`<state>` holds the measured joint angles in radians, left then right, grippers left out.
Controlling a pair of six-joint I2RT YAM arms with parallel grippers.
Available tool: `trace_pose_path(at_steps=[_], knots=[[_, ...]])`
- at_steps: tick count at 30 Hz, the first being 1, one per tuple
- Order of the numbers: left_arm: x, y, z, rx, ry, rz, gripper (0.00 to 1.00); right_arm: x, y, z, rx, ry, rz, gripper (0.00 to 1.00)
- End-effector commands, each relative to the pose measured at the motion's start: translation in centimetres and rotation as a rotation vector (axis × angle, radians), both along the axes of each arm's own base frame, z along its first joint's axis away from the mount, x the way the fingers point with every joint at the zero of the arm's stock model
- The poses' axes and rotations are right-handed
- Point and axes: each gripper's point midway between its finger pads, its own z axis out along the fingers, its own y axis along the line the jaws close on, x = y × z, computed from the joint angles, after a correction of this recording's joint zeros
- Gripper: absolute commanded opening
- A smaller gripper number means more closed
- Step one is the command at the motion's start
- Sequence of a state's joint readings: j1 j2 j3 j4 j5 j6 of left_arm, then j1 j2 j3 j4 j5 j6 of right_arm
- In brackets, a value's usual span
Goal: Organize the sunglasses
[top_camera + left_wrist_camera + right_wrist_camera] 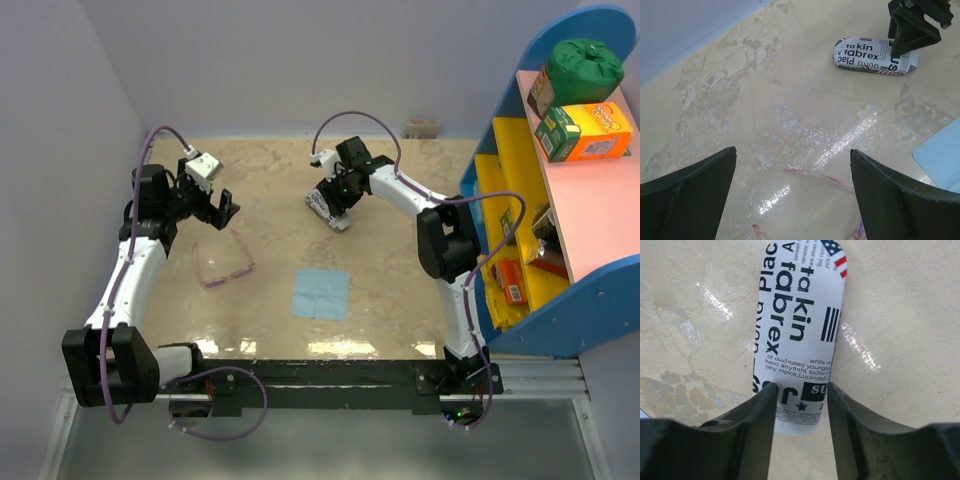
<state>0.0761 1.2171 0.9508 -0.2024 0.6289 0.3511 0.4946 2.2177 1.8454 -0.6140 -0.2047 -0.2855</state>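
Note:
The sunglasses, thin with a translucent pink frame, lie open on the beige table at the left. My left gripper hovers just beyond them, open and empty. In the left wrist view its fingers straddle a pink arm of the sunglasses below. The oblong printed case lies at the table's middle back. My right gripper is down on it. In the right wrist view its fingers press on both sides of the near end of the case.
A light blue square cloth lies flat in the table's middle, right of the sunglasses. A blue and yellow shelf unit with boxes stands along the right edge. Grey walls close in the back and left.

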Motion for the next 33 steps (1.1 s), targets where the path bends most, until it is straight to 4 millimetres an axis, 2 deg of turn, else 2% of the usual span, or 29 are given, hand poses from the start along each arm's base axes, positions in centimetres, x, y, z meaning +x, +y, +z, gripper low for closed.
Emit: trace_pose_path(at_steps=[1, 4, 8, 15, 16, 18, 19, 20, 23, 27, 33], knots=[[0.2, -0.6, 0.7, -0.018, -0.035, -0.03, 1.0, -0.2, 1.1, 1.1, 0.045, -0.002, 0.019, 0.42], [0.1, -0.7, 0.7, -0.02, -0.034, -0.032, 1.0, -0.2, 1.2, 1.4, 0.049, -0.006, 0.022, 0.3], [0.2, -0.8, 0.9, -0.026, -0.035, -0.036, 1.0, -0.3, 1.1, 2.2, 0.056, -0.013, 0.025, 0.19], [0.0, -1.3, 0.8, -0.046, -0.025, -0.059, 1.0, -1.1, 2.4, 5.3, 0.148, -0.022, 0.066, 0.12], [0.1, -1.3, 0.8, -0.051, -0.023, -0.062, 1.0, -1.0, 2.4, 5.6, 0.155, -0.028, 0.066, 0.16], [0.1, -1.4, 0.6, -0.055, -0.015, -0.067, 1.0, -0.5, 2.2, 6.0, 0.145, -0.049, 0.04, 0.32], [0.2, -1.4, 0.5, -0.057, -0.011, -0.068, 1.0, -0.1, 2.1, 6.0, 0.141, -0.063, 0.03, 0.43], [0.2, -1.4, 0.4, -0.058, -0.009, -0.068, 1.0, 0.0, 2.2, 6.2, 0.139, -0.073, 0.025, 0.62], [0.2, -1.5, 0.4, -0.058, -0.011, -0.071, 1.0, 0.9, 2.2, 5.9, 0.112, -0.094, -0.023, 0.77], [0.2, -1.4, 0.3, -0.054, -0.011, -0.064, 1.0, 0.9, 3.2, 4.5, 0.087, -0.074, -0.033, 0.86], [0.2, -1.3, 0.0, -0.048, -0.008, -0.059, 1.0, 0.9, 4.5, 2.7, 0.046, -0.073, -0.035, 0.91]])
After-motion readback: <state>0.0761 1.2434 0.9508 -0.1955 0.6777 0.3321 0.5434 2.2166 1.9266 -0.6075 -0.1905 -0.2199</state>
